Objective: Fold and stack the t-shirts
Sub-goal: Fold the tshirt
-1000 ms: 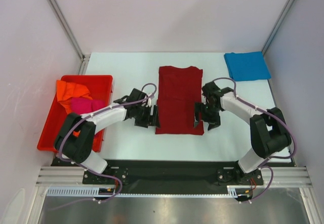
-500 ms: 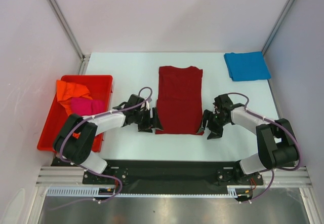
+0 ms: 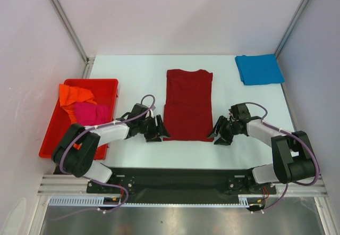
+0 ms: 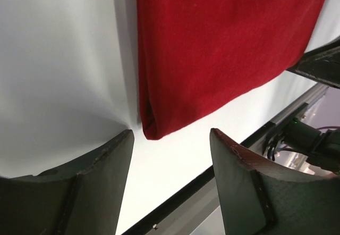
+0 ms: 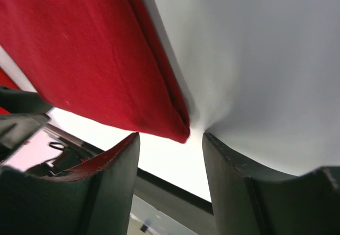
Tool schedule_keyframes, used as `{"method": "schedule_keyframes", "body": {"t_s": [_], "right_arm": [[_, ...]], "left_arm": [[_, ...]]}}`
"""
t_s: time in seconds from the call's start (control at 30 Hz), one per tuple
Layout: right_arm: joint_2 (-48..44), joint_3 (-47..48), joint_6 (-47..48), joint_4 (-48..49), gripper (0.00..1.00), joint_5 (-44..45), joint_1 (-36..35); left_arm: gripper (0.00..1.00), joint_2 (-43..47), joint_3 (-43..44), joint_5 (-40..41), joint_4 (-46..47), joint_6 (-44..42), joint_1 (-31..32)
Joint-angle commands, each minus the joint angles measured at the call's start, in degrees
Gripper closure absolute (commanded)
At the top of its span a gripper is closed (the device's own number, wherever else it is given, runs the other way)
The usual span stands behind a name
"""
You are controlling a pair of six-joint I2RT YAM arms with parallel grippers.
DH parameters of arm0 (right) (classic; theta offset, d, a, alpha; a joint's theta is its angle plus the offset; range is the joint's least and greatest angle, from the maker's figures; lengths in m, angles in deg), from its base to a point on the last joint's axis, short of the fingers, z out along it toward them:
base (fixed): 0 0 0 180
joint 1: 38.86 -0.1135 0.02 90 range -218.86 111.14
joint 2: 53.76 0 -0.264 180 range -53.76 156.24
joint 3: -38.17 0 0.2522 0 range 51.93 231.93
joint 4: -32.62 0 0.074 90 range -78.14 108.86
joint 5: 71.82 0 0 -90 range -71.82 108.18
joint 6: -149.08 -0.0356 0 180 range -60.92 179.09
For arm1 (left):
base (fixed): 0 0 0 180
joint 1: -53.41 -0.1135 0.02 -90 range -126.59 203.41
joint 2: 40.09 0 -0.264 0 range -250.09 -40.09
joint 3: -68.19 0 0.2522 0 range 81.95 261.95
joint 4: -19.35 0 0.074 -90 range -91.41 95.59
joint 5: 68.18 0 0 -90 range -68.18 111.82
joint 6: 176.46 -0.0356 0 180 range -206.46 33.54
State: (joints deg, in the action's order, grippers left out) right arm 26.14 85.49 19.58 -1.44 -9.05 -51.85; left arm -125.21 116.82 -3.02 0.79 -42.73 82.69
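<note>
A dark red t-shirt [image 3: 187, 105] lies flat in the middle of the table, folded into a long strip. My left gripper [image 3: 159, 132] is low at its near left corner and my right gripper [image 3: 215, 134] at its near right corner. In the left wrist view the shirt [image 4: 223, 38] ends in a corner just beyond my open left gripper [image 4: 170, 139]. The right wrist view shows the same: the shirt [image 5: 79, 49] with its corner at the tips of my open right gripper [image 5: 170, 142]. Neither holds cloth. A folded blue t-shirt [image 3: 258, 68] lies at the back right.
A red bin [image 3: 109, 84] at the left holds an orange t-shirt [image 3: 74, 94] and a pink t-shirt [image 3: 90, 111]. The black rail [image 3: 175, 176] runs along the table's near edge, close by on the near side of both grippers. White walls enclose the table on three sides.
Both grippers have slid along the red shirt's sides toward the near edge and dropped to its near corners. Their jaws have narrowed.
</note>
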Motion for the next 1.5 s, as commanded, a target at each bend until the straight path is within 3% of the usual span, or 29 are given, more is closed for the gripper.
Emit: {"method": "schedule_keyframes", "body": {"t_s": [0.0,0.47,0.67,0.8,0.9,1.13,1.37,1.47], "right_arm": [[1.13,-2.53,-1.45,5.08,0.44,2.09,0.42],[1.22,-3.59,-3.21,6.67,0.59,2.79,0.60],[2.19,-3.85,-2.95,7.11,0.82,2.44,0.60],[1.84,-3.68,-2.07,6.32,1.00,2.17,0.25],[1.32,-3.50,-1.10,4.74,1.00,2.26,-0.45],[-5.79,-5.69,-2.59,-2.37,1.00,3.14,-5.02],[-19.85,-9.39,-9.00,-10.55,1.00,4.46,-9.94],[-24.17,-7.90,-10.24,-14.15,1.00,4.55,-10.21]], "left_arm": [[0.33,-1.27,-4.46,1.55,0.75,2.15,0.17],[0.41,-5.49,-5.87,1.28,4.62,4.62,0.08],[0.61,-6.02,-5.69,2.08,4.62,3.39,0.08],[0.82,-4.97,-5.69,3.39,2.69,1.11,0.08],[1.00,-3.83,-5.95,4.27,0.32,-0.65,0.25],[1.00,1.44,-5.87,6.29,-6.35,-2.68,4.11],[1.00,12.25,-7.72,8.93,-12.25,-2.06,7.37],[1.00,16.38,-4.48,11.30,-16.90,-4.34,7.90]]}}
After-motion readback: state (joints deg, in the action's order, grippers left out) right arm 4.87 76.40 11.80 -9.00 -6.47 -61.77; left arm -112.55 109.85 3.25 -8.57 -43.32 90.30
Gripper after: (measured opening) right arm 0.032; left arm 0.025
